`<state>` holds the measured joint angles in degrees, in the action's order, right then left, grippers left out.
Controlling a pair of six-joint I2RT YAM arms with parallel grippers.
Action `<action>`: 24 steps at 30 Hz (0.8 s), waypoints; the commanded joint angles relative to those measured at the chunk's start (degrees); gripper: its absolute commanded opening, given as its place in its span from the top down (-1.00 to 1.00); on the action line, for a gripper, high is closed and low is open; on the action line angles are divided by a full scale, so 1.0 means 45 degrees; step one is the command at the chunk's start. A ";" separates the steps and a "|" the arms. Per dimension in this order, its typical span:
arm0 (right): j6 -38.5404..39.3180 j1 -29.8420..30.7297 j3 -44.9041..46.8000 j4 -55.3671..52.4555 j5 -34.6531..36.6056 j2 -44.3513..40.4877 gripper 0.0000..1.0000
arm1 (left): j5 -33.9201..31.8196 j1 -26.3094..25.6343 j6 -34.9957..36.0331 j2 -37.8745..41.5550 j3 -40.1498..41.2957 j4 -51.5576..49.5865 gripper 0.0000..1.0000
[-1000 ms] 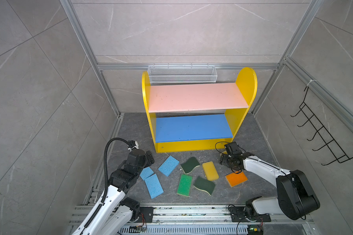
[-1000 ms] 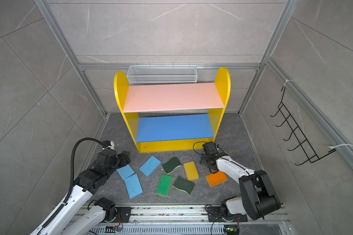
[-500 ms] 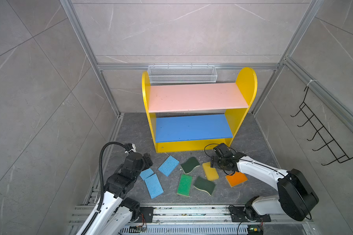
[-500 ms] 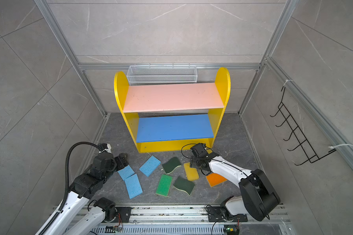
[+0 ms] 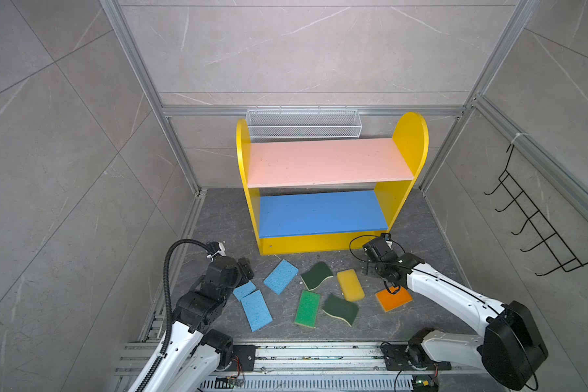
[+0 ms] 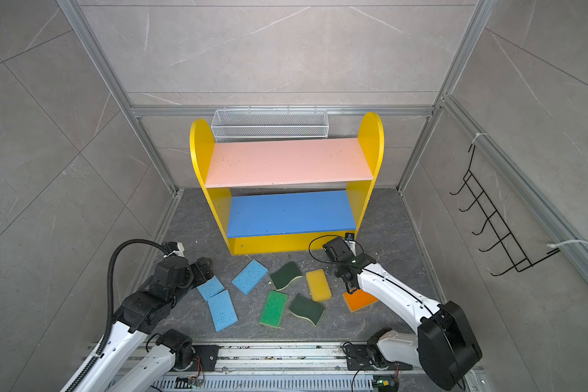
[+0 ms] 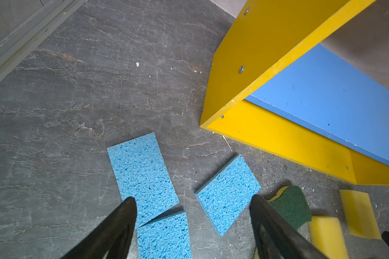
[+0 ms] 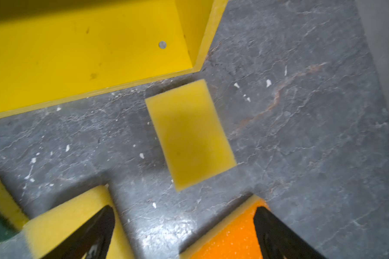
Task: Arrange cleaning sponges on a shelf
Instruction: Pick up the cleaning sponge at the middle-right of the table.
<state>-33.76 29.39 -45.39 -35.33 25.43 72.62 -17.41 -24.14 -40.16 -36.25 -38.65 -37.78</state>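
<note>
Blue pitted sponges point(image 7: 142, 170), seemingly smooth block point(image 8: 189, 134)

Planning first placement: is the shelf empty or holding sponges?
The shelf is empty where visible: pink board and front of blue board are bare in both top views.

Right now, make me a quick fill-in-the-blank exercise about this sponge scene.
1. On the shelf, the upper board is ____.
2. Its lower board is ____.
3. The open right claw hangs above the gap between a rounded yellow sponge and the ____ sponge.
4. The bright-green sponge lies on the ____.
Missing words: pink; blue; orange; floor.
</note>
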 commanded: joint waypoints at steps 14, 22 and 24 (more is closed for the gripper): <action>0.1132 -0.2384 -0.0147 0.1618 -0.2731 0.1746 -0.98 | -0.0169 -0.0065 -0.0502 -0.0795 -0.0121 -0.0095 -0.68; 0.1015 -0.2864 -0.0121 0.1828 -0.3188 0.2549 -0.98 | -0.0422 -0.0104 -0.0585 -0.0916 -0.0404 -0.0213 -0.70; 0.1066 -0.2975 -0.0071 0.1966 -0.3330 0.2619 -0.99 | -0.0469 -0.0104 -0.0599 -0.0912 -0.0415 -0.0237 -0.71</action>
<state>-29.78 16.60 -45.76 -27.99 11.88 83.64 -18.00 -24.32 -41.93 -40.56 -38.65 -38.28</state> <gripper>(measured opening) 0.992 0.853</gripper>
